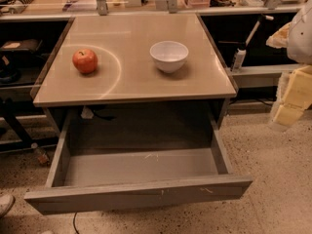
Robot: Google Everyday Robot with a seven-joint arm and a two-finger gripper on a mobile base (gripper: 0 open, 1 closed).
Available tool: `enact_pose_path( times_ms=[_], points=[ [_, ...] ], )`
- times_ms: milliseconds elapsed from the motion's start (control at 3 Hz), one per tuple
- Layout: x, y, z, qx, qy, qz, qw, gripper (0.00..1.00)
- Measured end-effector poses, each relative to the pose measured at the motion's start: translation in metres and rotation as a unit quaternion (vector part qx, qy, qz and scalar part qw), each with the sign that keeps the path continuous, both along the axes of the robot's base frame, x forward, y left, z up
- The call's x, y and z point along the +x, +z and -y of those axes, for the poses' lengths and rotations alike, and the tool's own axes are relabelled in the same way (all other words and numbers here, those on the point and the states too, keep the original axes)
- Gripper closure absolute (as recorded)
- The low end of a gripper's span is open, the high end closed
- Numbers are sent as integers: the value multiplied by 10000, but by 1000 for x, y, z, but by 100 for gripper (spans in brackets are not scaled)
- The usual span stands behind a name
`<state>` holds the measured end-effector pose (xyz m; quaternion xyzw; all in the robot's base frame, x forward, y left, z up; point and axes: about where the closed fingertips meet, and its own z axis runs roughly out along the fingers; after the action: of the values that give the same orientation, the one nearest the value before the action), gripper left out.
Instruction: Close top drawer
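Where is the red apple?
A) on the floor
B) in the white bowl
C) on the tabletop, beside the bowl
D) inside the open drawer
C: the apple sits on the tabletop, apart from the white bowl. The top drawer below is pulled open, and the robot's hand is at the right edge, touching none of them.

Warm, rather dim light from above leaves a curved glare arc on the countertop and deep shadow beneath it, over the back of the top drawer. The gripper, at the right edge, shows pale yellow.
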<state>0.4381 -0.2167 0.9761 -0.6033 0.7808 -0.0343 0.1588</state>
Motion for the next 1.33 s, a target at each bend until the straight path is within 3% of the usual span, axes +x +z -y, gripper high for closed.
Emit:
enact_pose_path(
  times_ms=[333,1333],
  points=[
    [0,0,0,0,0,0,10000,0],
    [0,0,0,0,0,1,10000,65]
  ],
)
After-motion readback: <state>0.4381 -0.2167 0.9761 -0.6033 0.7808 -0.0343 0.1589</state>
